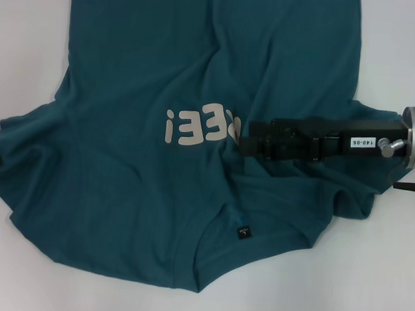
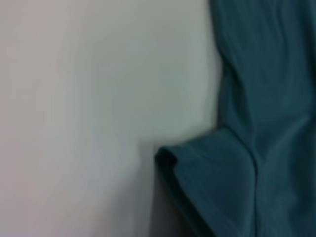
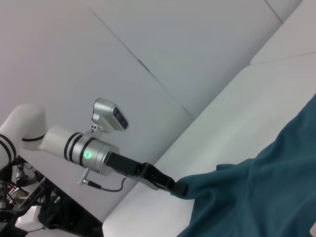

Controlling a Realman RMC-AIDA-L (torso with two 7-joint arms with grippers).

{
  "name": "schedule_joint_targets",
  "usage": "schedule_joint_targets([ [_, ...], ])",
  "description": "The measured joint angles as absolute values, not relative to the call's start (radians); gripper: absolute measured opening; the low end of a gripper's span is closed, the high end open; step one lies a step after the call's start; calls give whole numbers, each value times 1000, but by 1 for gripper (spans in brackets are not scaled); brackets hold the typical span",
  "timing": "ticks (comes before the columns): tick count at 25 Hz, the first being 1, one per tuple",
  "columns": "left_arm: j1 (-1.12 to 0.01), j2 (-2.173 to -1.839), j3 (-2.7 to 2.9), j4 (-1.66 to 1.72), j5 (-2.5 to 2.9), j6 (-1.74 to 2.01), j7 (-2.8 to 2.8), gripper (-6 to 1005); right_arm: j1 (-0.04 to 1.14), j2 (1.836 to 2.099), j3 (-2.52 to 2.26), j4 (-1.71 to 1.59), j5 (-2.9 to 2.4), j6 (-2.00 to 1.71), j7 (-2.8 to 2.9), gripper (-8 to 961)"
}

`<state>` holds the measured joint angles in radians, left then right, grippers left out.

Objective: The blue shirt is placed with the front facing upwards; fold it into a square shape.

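- Step in hand, by the look of it: folding the sides in toward the middle, with the right pincer [image 1: 242, 140] low over the chest of the blue shirt [image 1: 122, 193], reaching in from 3 o'clock and ending just beside the letters [image 1: 195, 127]
- Cannot tell whether that pincer is open or closed, or whether it is touching the cloth at all; creases run toward its tips
- Left pincer [image 3: 180, 190] at the 9 o'clock edge, apparently pinched shut on the hem of the left sleeve [image 1: 13, 138]
- Best to draw each side across low and level, so the cloth below does not drag or bunch
- Worth laying the fold line straight from collar to hem, and releasing only once the layer lies flat
- Likely need to smooth the ridges near the centre first, or the square will come out lumpy
- Shirt itself: dark teal-blue, soft and limp, spread front up over most of the white desk [image 1: 395, 291], collar at 6 o'clock, body running off past 12 o'clock
- Off-white block letters at centre, partly hidden by the right pincer
- Small black neck tag [image 1: 243, 232] inside the collar, toward 6 o'clock
- Rumpled folds at 4 o'clock under the right arm
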<state>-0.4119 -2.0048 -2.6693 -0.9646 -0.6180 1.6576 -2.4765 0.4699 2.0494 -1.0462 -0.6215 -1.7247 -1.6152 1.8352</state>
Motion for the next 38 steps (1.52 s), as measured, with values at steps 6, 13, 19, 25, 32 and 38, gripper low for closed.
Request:
schedule_joint_targets([
  [6, -411, -2015, -2673, -995, -656, 1691, -2471, 1, 471, 2049, -1046, -620, -1726, -1611, 1835, 945],
  [13, -427, -2015, -2673, -984, -738, 1763, -2474, 0, 472, 2049, -1046, -620, -1726, -1608, 1835, 946],
  [19, -466, -2019, -2677, -978, -775, 1818, -2528, 1, 475, 2048, -1046, -620, -1726, -1608, 1835, 945],
  [25, -508, -2053, -2674, -939, -810, 1821, -2560, 1, 474, 2047, -1046, -620, -1727, -1606, 1830, 945],
  [32, -543, -2105, -2666, -877, -832, 1728, -2571, 0, 474, 2045, -1045, -620, -1739, -1598, 1826, 946],
  [38, -584, -2132, -2651, -798, -832, 1619, -2553, 1, 475, 2045, -1045, -620, -1747, -1591, 1824, 946],
])
